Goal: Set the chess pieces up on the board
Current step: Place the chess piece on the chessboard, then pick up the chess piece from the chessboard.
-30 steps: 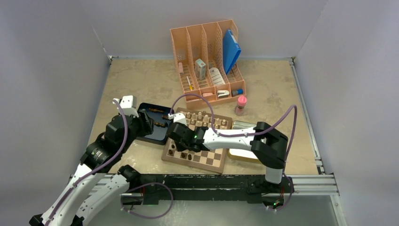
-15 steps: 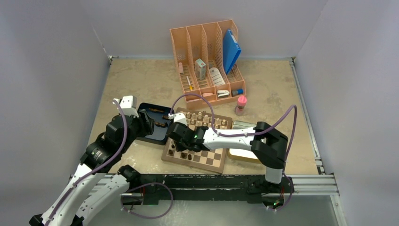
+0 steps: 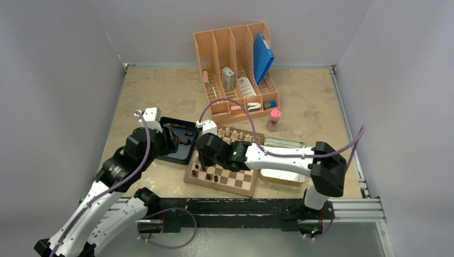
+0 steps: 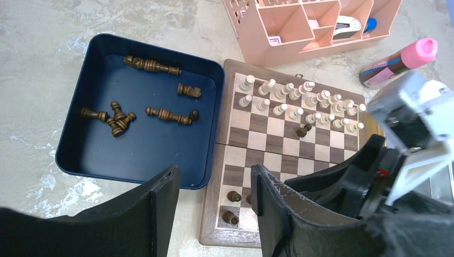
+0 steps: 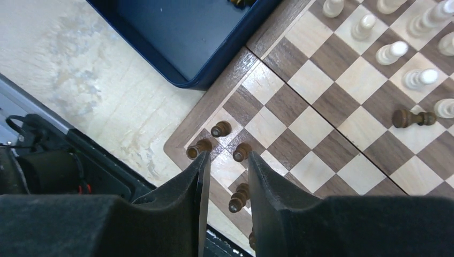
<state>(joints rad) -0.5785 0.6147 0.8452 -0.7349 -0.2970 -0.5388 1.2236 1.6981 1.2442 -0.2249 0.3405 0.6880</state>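
Top view: board [image 3: 239, 180] mid-table, tray [image 3: 184, 154] touching it at 9 o'clock, tin [image 3: 281, 142] at 3, organizer [image 3: 235, 69] at 12, bottle [image 3: 274, 119] at 1. Left gripper [image 3: 172, 140] hangs over the tray and hides part of it. The right arm [image 3: 278, 156] lies across tin and board, covering the board's middle, with the right gripper [image 3: 202, 158] over the board's 8 o'clock corner. Left wrist view: left gripper [image 4: 214, 203] jaws wide apart, nothing between. Dark pieces [image 4: 166, 114] lie scattered flat in the tray, pale pieces [image 4: 300, 101] stand in two rows at the board's far side, and the right arm blocks the board at 4 o'clock. Right wrist view: right gripper [image 5: 227, 166] jaws apart, gripping nothing, one dark piece upright in the gap without touching. Three more stand just past the fingertips in the corner squares. A fallen dark piece [image 5: 409, 118] lies at 2 o'clock beside the pale rows.
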